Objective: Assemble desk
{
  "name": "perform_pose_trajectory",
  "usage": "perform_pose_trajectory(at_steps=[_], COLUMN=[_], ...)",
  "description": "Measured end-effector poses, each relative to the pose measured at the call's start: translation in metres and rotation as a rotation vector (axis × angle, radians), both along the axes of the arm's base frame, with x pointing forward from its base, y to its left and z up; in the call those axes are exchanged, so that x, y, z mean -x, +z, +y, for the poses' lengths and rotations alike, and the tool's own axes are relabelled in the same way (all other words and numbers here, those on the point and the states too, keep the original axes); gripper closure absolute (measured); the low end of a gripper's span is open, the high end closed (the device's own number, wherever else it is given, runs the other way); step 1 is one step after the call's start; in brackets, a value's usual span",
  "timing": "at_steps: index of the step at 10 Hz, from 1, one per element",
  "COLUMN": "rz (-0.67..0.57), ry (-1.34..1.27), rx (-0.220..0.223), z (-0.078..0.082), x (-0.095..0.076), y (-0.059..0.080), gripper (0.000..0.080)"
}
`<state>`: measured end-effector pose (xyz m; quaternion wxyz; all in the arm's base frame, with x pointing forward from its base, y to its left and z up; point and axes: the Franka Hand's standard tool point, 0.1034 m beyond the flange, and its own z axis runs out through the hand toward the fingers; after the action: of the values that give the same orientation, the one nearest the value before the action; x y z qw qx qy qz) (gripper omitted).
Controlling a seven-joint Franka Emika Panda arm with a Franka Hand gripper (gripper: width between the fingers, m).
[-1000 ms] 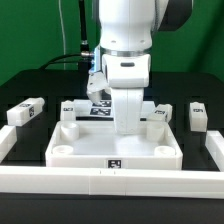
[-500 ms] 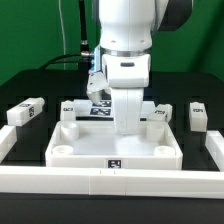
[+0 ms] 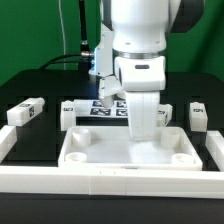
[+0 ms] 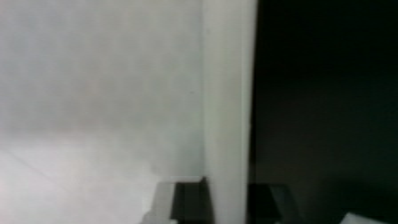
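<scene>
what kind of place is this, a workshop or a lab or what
Probably a robotics lab bench: a robot arm over a black table fenced by a white border rail, and loose white legs beside the tabletop carry black-white tags.

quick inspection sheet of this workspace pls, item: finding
surface: black table, fenced by a white border rail
job's things: tabletop lies rim up near the front rail; white block legs lie loose behind it, none fitted
clutter: only the marker board, flat behind the tabletop
claw: claw is low at the tabletop's far side; fingers hidden, wrist view blurred, grip cannot be told
cables: black cable runs along the back, off the parts
surroundings: green backdrop; nothing else seen
</scene>
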<state>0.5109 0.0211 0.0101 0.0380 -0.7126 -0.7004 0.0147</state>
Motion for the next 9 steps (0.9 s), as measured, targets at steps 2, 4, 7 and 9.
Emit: perform_pose_trajectory(at_steps=[2,4,7,9], rz=[0.005,0.009,0.009,0.010], ry=[-0.036,-0.060,-0.069,-0.070], rx=[0.000,0.000,-0.001,-0.001], z=[0.015,0.026,0.033,0.032], x=[-0.003,-0.004,-0.003,-0.003], y=[0.000,0.000,0.000,0.000], gripper=[0.0732,0.0732,0.0732,0.0625])
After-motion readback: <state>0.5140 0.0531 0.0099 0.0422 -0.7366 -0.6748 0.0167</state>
